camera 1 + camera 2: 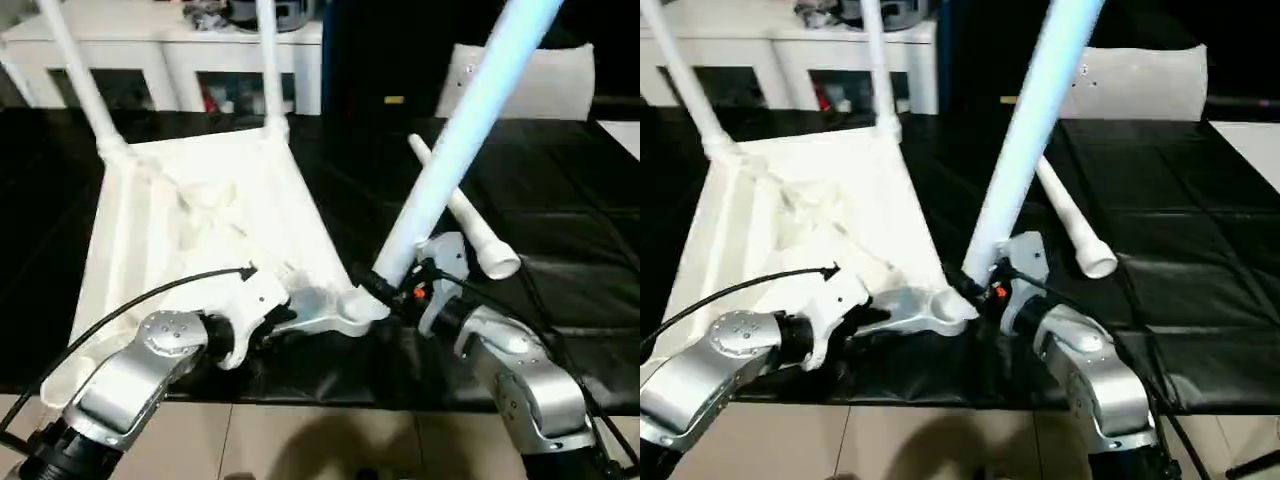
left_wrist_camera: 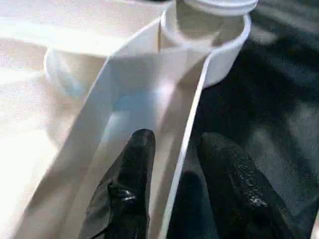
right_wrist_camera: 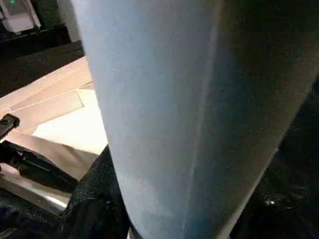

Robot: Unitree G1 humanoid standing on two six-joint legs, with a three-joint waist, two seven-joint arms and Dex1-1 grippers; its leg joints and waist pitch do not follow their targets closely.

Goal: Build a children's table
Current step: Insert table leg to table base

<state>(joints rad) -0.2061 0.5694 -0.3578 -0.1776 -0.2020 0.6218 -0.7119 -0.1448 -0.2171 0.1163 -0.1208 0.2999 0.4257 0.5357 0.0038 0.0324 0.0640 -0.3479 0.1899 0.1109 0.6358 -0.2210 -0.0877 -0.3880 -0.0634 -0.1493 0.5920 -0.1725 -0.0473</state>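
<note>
We see a black mat over a pale tiled floor, a white cabinet behind, and perhaps a white cushion.

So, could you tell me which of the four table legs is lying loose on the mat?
The short-looking leg behind the right gripper; the other three stand up from the tabletop's corners.

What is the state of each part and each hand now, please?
Tabletop: upside down on the black mat, ribs up.
Two far legs: standing in their corner sockets.
Third leg: tilted, lower end at the near corner socket.
Fourth leg: lying loose on the mat.
Left hand: fingers either side of the tabletop's rim.
Right hand: shut on the third leg.
</note>
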